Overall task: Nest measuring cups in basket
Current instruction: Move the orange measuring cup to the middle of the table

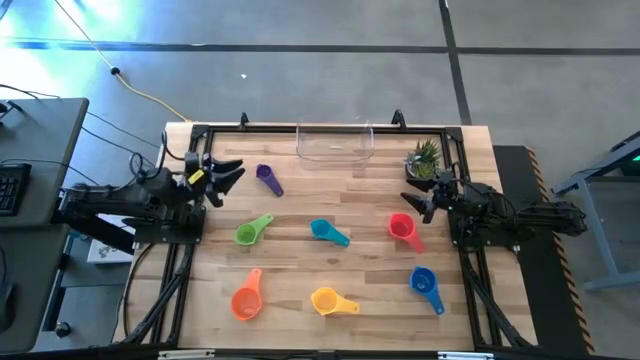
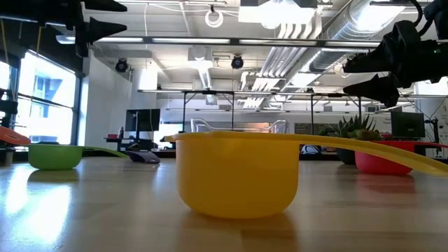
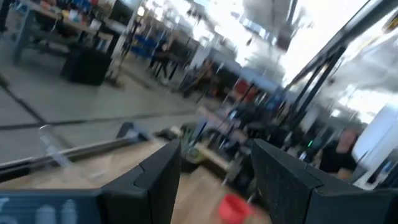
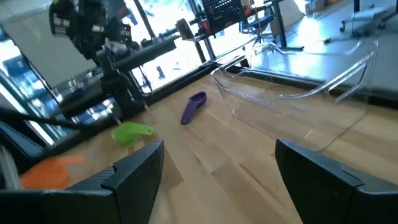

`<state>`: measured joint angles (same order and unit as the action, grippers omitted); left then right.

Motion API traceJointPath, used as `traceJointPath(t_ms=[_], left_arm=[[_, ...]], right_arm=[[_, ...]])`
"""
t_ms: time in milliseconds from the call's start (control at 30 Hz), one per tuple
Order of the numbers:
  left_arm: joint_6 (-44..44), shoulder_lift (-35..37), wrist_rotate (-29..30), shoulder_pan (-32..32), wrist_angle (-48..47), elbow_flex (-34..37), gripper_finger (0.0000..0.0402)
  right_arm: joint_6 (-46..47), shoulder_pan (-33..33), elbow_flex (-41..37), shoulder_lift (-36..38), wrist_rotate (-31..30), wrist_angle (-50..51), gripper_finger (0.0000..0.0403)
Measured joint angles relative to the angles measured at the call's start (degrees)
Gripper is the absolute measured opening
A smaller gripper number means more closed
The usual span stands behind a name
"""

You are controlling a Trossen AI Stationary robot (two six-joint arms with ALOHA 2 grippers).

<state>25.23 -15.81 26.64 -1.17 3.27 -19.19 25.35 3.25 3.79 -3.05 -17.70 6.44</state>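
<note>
nearest: purple cup (image 1: pixel 267 178) just beside left end effector (image 1: pixel 232 172), toward basket (image 1: pixel 335 143) | handle pointing away from basket | both end effectors partly open, empty

Cups (image 1: pixel 330 233) scattered before basket (image 1: pixel 335 144), none inside

floor (image 1: pixel 400 90): grey concrete | ceiling ducts (image 2: pixel 329 28): exposed, lit | window (image 2: pixel 42 91): bright | desk (image 1: pixel 30 140): dark
</note>
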Motion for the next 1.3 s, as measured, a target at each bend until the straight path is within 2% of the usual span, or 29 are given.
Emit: traceJointPath(t_ms=[167, 400, 867, 1133, 1300], left_arm=[[0.27, -0.04, 0.01, 0.00, -13.90, -6.81, 0.0184], [5.33, -0.67, -1.38, 0.00, -25.76, -13.37, 0.0184], [21.00, -9.67, -7.69, 0.02, -27.44, -23.68, 0.0184], [28.79, -16.71, -14.54, 0.02, -28.00, -27.93, 0.0184], [35.83, -21.46, -21.82, -0.55, -31.11, -30.45, 0.0184]], right_arm=[[4.60, 0.01, 0.00, 0.02, -0.06, -0.88, 0.0298], [4.65, 0.01, 0.00, 0.02, -0.01, -1.01, 0.0298], [4.37, 0.00, 0.00, 0.02, 0.14, -1.12, 0.0298], [4.34, 0.00, 0.00, 0.02, 0.12, -1.12, 0.0298], [4.63, 0.01, 0.00, 0.02, 0.12, -1.12, 0.0298]])
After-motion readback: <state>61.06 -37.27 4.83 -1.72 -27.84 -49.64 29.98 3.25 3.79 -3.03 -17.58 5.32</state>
